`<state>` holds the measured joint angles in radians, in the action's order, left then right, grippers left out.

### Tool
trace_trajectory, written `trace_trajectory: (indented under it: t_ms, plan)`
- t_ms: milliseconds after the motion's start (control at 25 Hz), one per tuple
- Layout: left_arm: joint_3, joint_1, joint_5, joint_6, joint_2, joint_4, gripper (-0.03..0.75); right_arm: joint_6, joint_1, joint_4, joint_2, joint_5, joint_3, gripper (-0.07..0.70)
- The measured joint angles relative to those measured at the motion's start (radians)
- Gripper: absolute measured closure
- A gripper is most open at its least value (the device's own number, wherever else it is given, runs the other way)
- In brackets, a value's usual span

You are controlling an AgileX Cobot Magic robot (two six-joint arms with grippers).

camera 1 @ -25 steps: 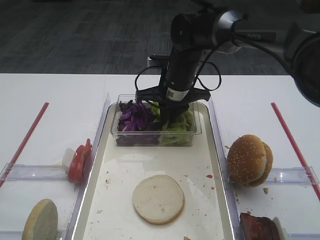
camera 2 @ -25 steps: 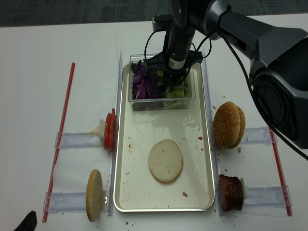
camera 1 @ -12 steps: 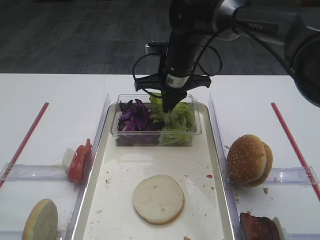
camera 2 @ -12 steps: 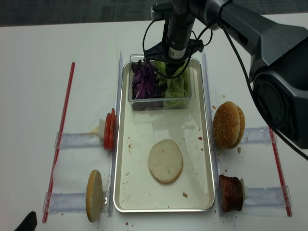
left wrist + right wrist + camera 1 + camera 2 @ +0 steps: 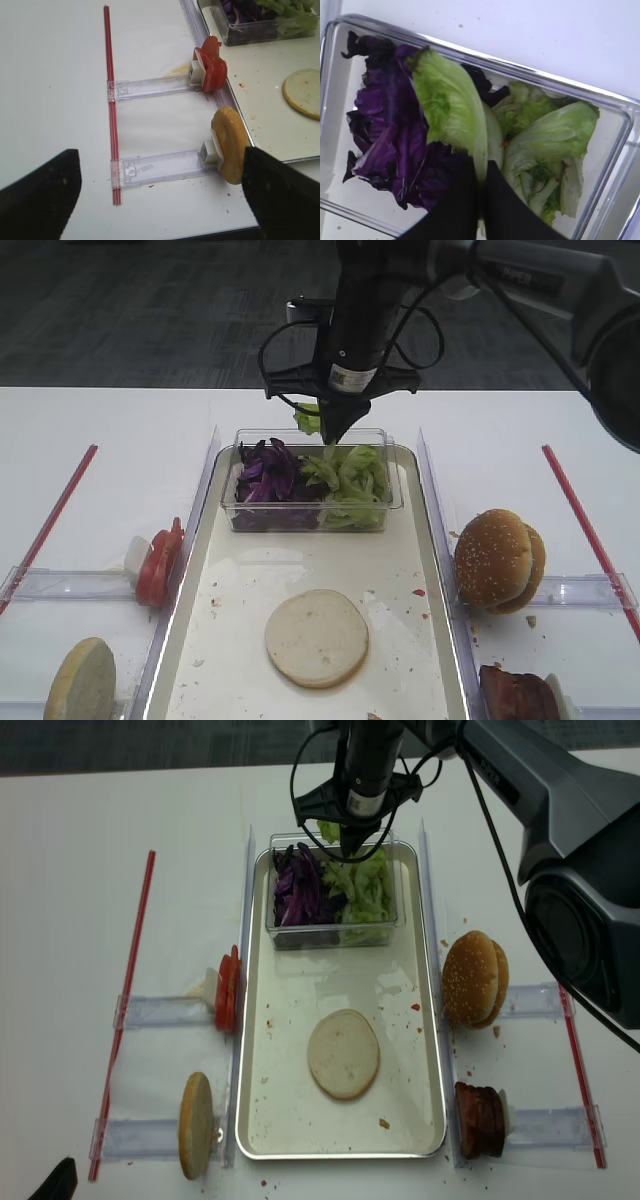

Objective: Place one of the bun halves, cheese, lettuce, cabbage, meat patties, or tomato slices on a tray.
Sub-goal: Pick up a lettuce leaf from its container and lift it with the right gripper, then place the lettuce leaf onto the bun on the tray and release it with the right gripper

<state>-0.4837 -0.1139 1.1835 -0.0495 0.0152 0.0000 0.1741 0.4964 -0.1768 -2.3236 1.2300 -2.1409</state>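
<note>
My right gripper (image 5: 331, 434) hangs above the clear tub (image 5: 310, 518), shut on a light-green lettuce (image 5: 447, 107) leaf whose pale rib runs between the black fingers (image 5: 455, 200). The leaf (image 5: 308, 420) sticks out to the left of the jaws, lifted clear of the remaining lettuce (image 5: 350, 480) and the purple cabbage (image 5: 265, 473) in the tub. A pale bun half (image 5: 317, 637) lies flat on the cream tray (image 5: 300, 555). My left gripper (image 5: 160, 195) stands open over the bare table beside an upright bun half (image 5: 229, 145). No cheese shows.
Tomato slices (image 5: 158, 560) stand in a clear holder left of the tray. A sesame bun (image 5: 497, 560) and meat patties (image 5: 515, 695) stand in holders on the right. Red rods (image 5: 50, 520) (image 5: 585, 530) run along both outer sides of the table.
The right gripper closed on a lettuce leaf in the tub and rose straight up with it. The left gripper's visible tip has not moved.
</note>
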Motion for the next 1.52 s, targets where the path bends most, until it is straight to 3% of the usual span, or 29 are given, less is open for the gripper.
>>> trace_trajectory:
  t_ms: [320,960,1120,1520]
  plan:
    - [0.000,0.000,0.000,0.000,0.000,0.000,0.099,-0.015,0.000,-0.046,0.078,0.005,0.034,0.602]
    - [0.000,0.000,0.000,0.000,0.000,0.000,0.099,-0.090,0.005,-0.110,0.374,-0.004,0.510,0.602]
    - [0.000,0.000,0.000,0.000,0.000,0.000,0.099,-0.099,0.033,-0.115,0.457,-0.062,0.641,0.602]
    - [0.000,0.000,0.000,0.000,0.000,0.000,0.099,-0.086,0.198,-0.128,0.526,-0.281,0.876,0.602]
